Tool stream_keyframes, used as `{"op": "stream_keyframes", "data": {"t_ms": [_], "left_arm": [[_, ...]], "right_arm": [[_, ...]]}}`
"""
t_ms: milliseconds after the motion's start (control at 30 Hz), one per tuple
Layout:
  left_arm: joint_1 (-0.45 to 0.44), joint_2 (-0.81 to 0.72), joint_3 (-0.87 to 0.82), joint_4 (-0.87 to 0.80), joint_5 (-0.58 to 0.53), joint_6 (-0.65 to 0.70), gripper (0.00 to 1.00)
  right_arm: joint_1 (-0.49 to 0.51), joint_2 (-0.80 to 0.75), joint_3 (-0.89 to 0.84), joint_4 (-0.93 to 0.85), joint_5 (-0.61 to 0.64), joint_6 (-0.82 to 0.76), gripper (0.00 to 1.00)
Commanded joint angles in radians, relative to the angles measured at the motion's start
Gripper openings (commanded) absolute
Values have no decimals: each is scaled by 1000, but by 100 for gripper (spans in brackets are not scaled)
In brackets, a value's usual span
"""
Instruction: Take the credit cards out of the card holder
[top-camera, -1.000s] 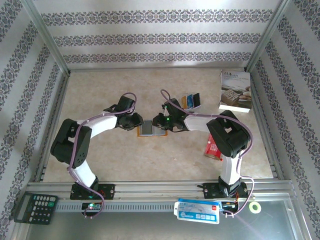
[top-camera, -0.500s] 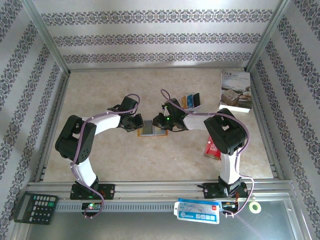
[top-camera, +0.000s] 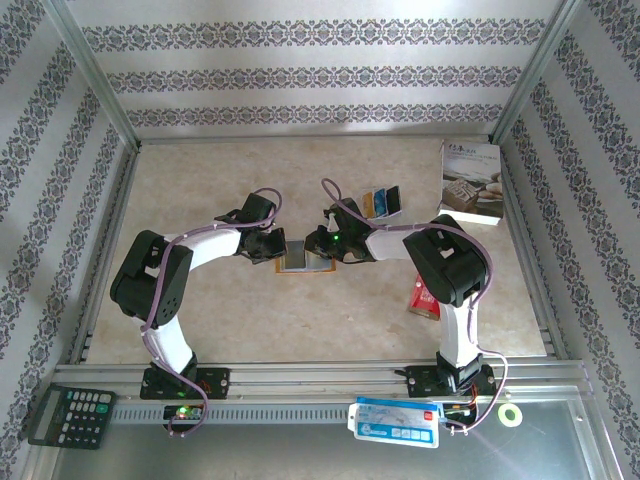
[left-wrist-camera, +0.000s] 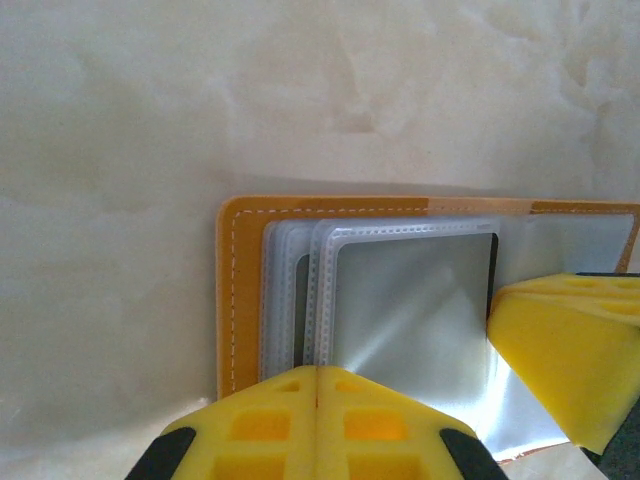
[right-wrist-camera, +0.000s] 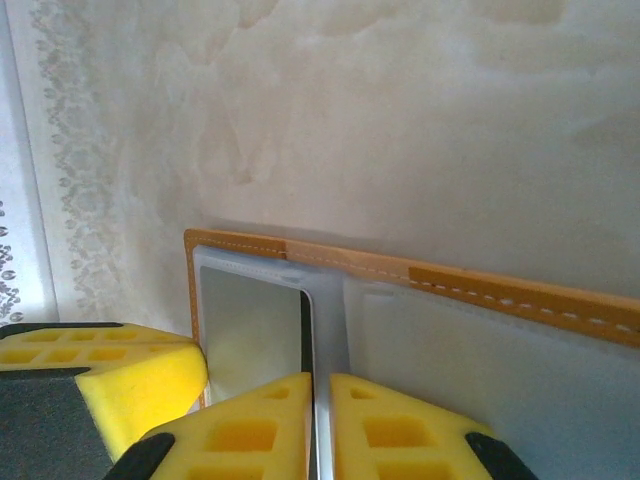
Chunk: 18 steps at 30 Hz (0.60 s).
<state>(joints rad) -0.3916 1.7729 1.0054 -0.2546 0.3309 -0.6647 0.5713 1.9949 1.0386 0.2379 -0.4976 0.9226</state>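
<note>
Holder (left-wrist-camera: 228, 300) — likely light, floppy. Left fingers (left-wrist-camera: 250, 430) together at its edge; right fingers (right-wrist-camera: 400, 430) slightly apart at a slick sleeve (right-wrist-camera: 328, 320). Grip the stiff card (left-wrist-camera: 410, 310) by its edge.

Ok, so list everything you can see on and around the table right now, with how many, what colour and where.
card holder: one, orange-tan with clear sleeves, open at mid-table
loose cards: a few, blue, yellow and dark, in a row beyond the card holder
book: one, white, far right
packet: one, red, by the right arm
calculator: one, black, near-left corner
pouch: one, blue and white, on the front rail
ring: one, greenish, near-right corner
table: one, beige marbled
left end effector: one, yellow pads, shut, at the card holder's left side
right end effector: one, yellow pads, slightly open, at its right side
</note>
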Motion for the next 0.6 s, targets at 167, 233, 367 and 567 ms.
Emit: {"op": "stream_keyframes", "data": {"t_ms": [167, 233, 367, 567], "left_arm": [[-6, 46, -7, -68, -40, 20, 2], [-6, 51, -7, -68, -37, 22, 2], [-6, 57, -7, -58, -26, 19, 2], [-6, 56, -17, -46, -12, 13, 2]], "right_arm": [[-12, 29, -2, -26, -44, -22, 15], [-12, 34, 0, -28, -62, -26, 15], [-11, 50, 6, -27, -96, -32, 12], [-2, 45, 16, -28, -116, -51, 12]]}}
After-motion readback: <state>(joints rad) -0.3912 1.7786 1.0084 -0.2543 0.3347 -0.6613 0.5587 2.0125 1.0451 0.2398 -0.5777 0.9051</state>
